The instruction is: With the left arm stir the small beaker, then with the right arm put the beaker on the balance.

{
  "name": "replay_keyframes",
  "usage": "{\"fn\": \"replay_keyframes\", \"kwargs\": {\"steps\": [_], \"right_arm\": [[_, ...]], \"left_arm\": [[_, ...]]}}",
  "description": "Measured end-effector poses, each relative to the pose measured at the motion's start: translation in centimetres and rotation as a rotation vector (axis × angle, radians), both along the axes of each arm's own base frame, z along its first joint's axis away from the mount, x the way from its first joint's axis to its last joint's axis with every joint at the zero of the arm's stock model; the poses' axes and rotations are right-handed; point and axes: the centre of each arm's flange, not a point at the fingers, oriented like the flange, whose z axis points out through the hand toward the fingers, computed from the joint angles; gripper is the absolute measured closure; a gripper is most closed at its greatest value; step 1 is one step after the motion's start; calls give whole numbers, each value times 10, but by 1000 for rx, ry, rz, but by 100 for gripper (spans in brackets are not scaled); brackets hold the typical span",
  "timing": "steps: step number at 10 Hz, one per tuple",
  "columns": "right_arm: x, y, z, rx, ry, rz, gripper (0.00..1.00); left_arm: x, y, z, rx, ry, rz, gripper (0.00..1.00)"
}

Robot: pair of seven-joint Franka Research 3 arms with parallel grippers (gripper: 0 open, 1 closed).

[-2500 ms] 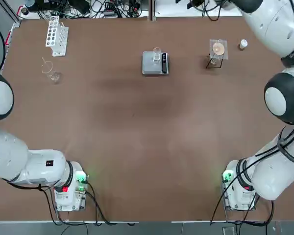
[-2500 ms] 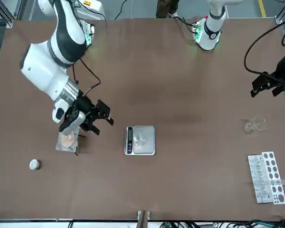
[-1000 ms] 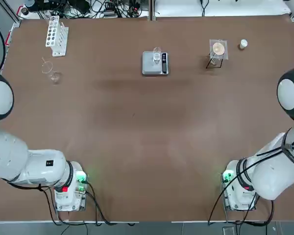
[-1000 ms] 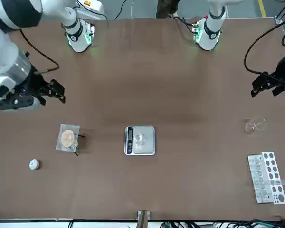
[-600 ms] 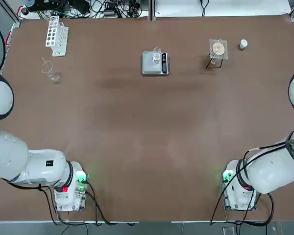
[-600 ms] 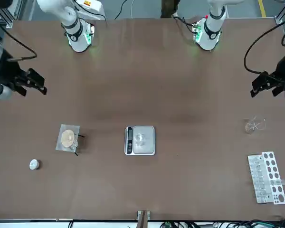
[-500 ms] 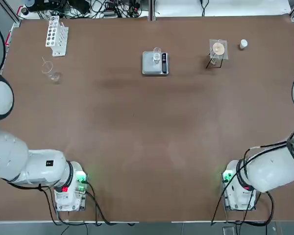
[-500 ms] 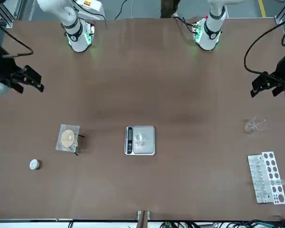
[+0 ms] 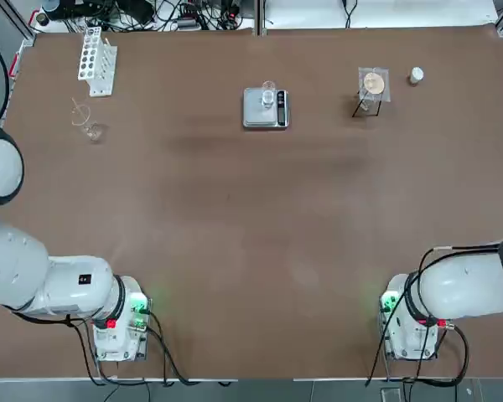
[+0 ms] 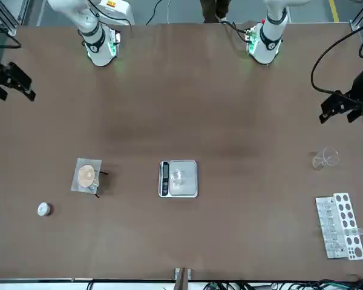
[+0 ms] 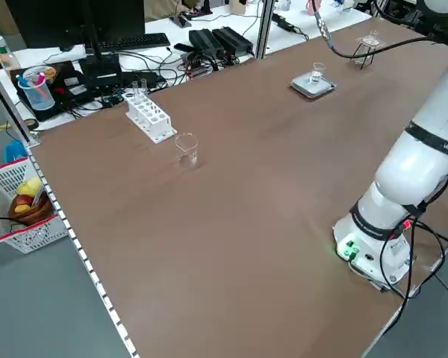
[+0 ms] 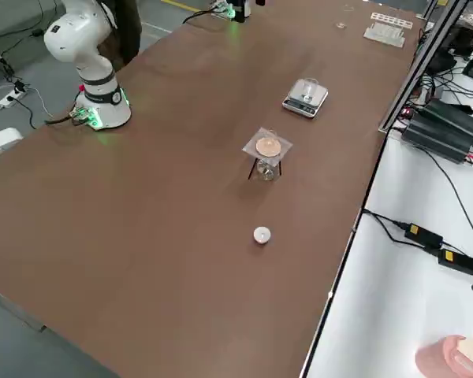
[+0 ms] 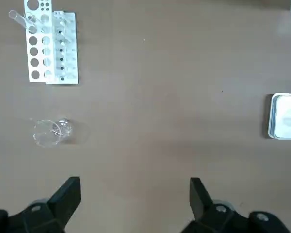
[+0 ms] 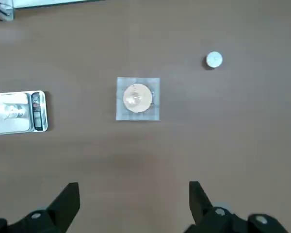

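Observation:
The small beaker [image 9: 268, 94] is a tiny clear glass that stands on the pan of the silver balance [image 9: 266, 110] at the far middle of the table. It shows on the balance [image 10: 179, 179] in the front view too, and the right wrist view has the balance [image 14: 19, 111] far off. My right gripper [image 10: 13, 81] hangs open and empty high over the table's right edge, well away from the balance. At the table's left side my left gripper [image 10: 345, 107] is open and empty as well, held high to one side of the larger flask [image 10: 323, 159].
A larger glass flask with a thin rod [image 9: 88, 126] and a white test-tube rack [image 9: 96, 60] stand at the far left. A tripod with a gauze square [image 9: 372, 87] and a small white cap [image 9: 416, 75] are at the far right. Cables run along the table's far edge.
My right arm has swung back from beside the tripod to the table's right edge, gripper open. The left arm, beaker and balance have not moved.

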Motion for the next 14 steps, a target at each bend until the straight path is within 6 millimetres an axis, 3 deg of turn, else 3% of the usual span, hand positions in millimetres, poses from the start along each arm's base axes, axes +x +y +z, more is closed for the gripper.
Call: {"fn": "replay_keyframes", "kwargs": {"steps": [2,4,14], "right_arm": [[0,-23,-9,-11,9,-40,0],[4,-30,-28,-37,21,-52,0],[2,-26,-38,-43,61,-43,0]], "left_arm": [[0,-1,0,0,0,-1,0],[0,-2,0,0,0,-4,0],[0,2,8,-1,-13,3,0]]}}
